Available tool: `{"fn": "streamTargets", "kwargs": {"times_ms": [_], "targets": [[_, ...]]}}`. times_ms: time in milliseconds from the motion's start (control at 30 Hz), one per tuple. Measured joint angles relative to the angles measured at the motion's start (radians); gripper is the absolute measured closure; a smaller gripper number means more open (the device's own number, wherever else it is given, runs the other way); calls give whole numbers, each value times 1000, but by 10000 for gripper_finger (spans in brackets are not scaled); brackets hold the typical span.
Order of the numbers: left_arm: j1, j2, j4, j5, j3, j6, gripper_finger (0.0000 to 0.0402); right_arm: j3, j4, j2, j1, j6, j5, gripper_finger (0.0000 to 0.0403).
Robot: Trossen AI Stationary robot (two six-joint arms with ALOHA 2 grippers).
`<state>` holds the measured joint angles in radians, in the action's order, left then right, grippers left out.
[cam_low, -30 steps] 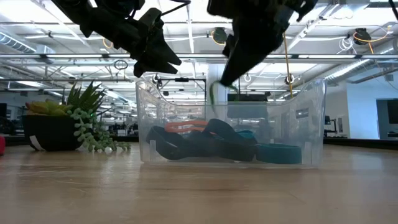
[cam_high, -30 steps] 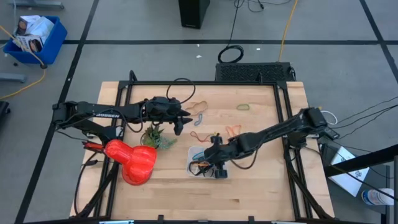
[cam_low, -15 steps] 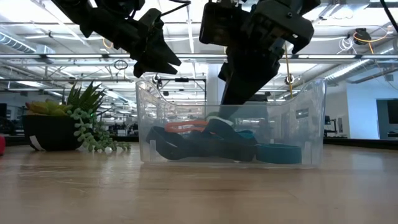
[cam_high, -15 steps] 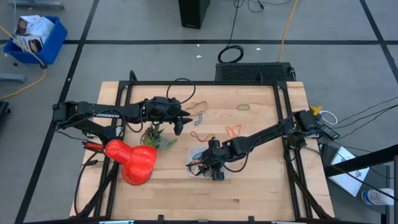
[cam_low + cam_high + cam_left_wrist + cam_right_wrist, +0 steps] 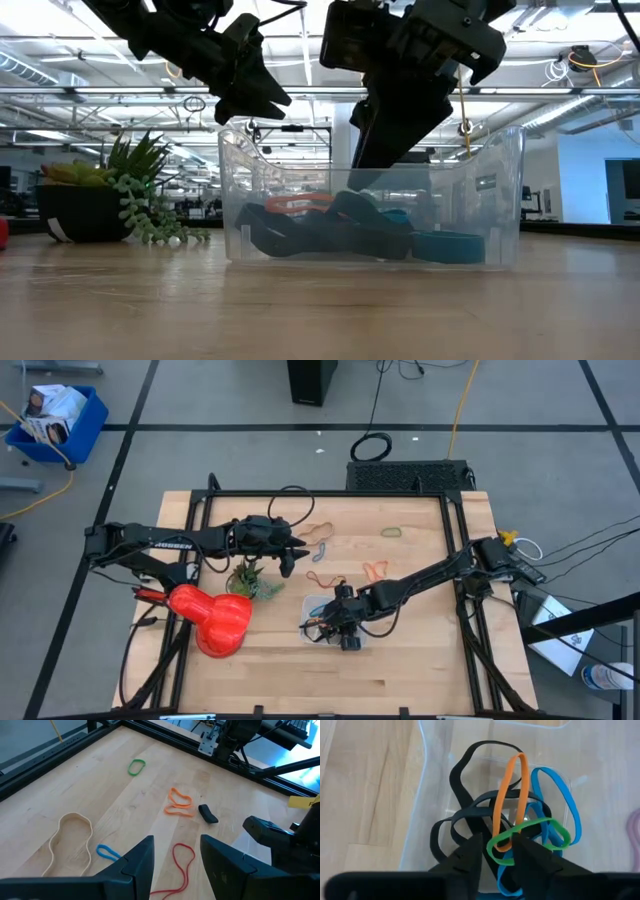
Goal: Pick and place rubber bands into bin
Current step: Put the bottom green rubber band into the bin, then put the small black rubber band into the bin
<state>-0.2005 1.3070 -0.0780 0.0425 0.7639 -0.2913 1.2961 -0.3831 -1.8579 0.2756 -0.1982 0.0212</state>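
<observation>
The clear bin [image 5: 310,610] stands near the middle of the table and holds black, orange and blue rubber bands [image 5: 485,815], with a green band [image 5: 530,836] on top. My right gripper [image 5: 497,851] reaches down into the bin [image 5: 490,200] with a narrow gap between its fingers. The green band's near end lies in that gap. My left gripper [image 5: 176,845] is open and empty above the table. It hovers over loose tan [image 5: 70,840], blue [image 5: 107,852] and red [image 5: 182,862] bands. My right gripper points down into the bin with the green band's near end [image 5: 495,854] between its fingers. I cannot tell whether the fingers touch the band. The band lies as an open loop on the other bands.
More loose bands lie on the far half of the table: orange [image 5: 179,802], green [image 5: 136,766] and a short black piece [image 5: 208,814]. A red object [image 5: 215,620] and a small plant [image 5: 250,580] stand at the left, below my left arm.
My right gripper has gone down into the bin and a little toward the table's near-left. The green band hung below it above the bin's rim and now lies on the bands inside.
</observation>
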Motion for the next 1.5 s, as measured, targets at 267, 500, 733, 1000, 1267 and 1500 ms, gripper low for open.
{"fn": "streamTargets", "kwargs": {"times_ms": [267,500,733,1000,1267,1500], "targets": [[0,0,0,0,0,0,233,-1,-46,180,-14,51,1,259],[0,0,8,5,0,-2,233,-1,-221,408,-21,193,35,261],[0,0,9,6,0,0,233,0,-414,521,-44,194,194,274],[0,0,8,7,0,2,234,-164,-437,525,-101,216,192,282],[0,0,8,7,0,8,233,-461,-136,524,-148,265,167,284],[0,0,8,8,0,8,233,-638,131,524,-172,264,81,286]]}}
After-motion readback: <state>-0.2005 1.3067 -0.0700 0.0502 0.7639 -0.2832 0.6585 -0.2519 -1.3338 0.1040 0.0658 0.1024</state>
